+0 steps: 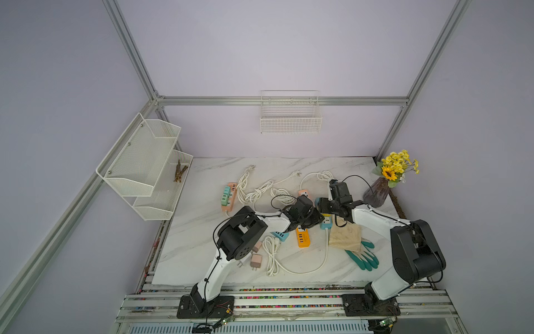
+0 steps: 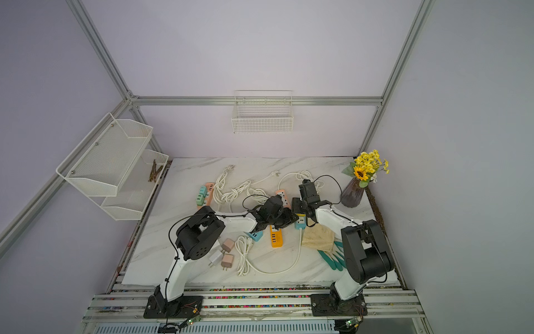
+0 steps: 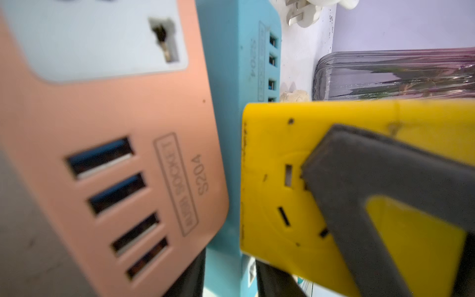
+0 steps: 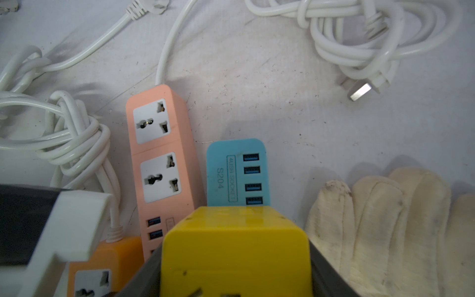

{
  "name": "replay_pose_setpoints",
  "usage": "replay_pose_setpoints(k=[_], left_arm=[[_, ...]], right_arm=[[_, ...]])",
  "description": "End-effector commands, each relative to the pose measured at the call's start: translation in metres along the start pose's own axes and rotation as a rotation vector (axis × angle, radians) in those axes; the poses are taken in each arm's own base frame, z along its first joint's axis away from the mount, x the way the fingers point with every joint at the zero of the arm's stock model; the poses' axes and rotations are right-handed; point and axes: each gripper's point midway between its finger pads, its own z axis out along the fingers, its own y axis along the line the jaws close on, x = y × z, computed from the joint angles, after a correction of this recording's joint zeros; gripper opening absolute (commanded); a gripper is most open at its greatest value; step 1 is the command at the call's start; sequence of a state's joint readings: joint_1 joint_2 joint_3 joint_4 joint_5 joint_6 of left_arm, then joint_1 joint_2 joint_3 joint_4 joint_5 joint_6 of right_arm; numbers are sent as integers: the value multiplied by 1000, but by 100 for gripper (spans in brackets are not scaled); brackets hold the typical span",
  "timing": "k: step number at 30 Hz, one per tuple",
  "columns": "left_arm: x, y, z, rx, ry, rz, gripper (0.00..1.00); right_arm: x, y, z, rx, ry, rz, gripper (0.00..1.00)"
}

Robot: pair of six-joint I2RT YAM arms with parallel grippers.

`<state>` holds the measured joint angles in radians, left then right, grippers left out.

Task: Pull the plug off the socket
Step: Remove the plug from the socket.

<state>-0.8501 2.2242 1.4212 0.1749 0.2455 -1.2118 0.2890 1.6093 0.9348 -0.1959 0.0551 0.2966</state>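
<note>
The yellow adapter plug [image 4: 236, 231] sits on the blue power strip [image 4: 236, 172] near the middle of the marble counter [image 1: 202, 231], between the two arms. It covers some of the socket part of the strip, so the end with the four USB ports shows beyond it on one side, and the cord end with a white socket plate on the other. The right end effector [image 4: 235, 257] is clamped on this plug: its grey fingers [image 4: 144, 275] lie one against each side of the yellow block, which is probably the grip for pulling it straight away from the socket. Whether the prongs are already out cannot be seen, because the joint between plug and strip is hidden. The left end effector [image 1: 315, 219] is low beside the same strip, most likely to keep the strip down while the plug is pulled. In its wrist view two dark shapes stand on both sides of the blue body, but it cannot be told if its fingers are together on it. The plug is a hard, glossy plastic block with rounded edges, and one face carries narrow slots and a few dark marks. The blue strip is smooth matte plastic with a rounded end. The pink power strip [image 4: 159, 154] just beside it has a similar form, with white socket plates. The white cords [image 4: 359, 46] are round, rubbery and tied in knots. A cream fabric glove [image 4: 385, 218], soft and a little dirty, lies near the strip on its other side.
</note>
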Motion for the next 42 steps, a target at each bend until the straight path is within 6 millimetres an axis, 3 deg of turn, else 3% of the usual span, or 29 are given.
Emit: replay_pose_setpoints(k=[1,3,8,10,15,19,22,24,28,31,36,40,42], left_arm=[[22,83,10,-236,39,-92,32],[23,94,9,-278,41,-100,32],[24,104,10,-324,45,-109,32],[24,106,9,-335,46,-105,32],[25,112,9,-351,48,-109,32],[26,113,14,-350,67,-118,32],[25,111,16,-348,69,-113,32],[25,110,16,-348,72,-108,32],[24,104,17,-334,80,-94,32],[19,84,17,-274,93,-45,32],[1,0,-1,-71,91,174,35],[-9,-68,-41,69,60,401,41],[-14,-84,-66,91,6,475,43]], right_arm=[[24,-2,-5,38,64,-8,30],[24,6,-8,-3,58,2,29],[28,51,-13,-276,108,64,29],[23,46,-18,-280,89,102,29],[7,2,-33,-97,-21,148,28],[4,24,-41,-171,-32,61,26],[4,41,-48,-134,-47,-26,25],[1,41,-52,-114,-61,-31,25],[-9,21,-67,-31,-118,21,26],[-18,8,-82,-16,-177,67,25],[-34,-6,-116,-47,-330,134,26],[-43,-7,-146,-130,-474,181,26],[-46,-7,-157,-170,-511,196,25]])
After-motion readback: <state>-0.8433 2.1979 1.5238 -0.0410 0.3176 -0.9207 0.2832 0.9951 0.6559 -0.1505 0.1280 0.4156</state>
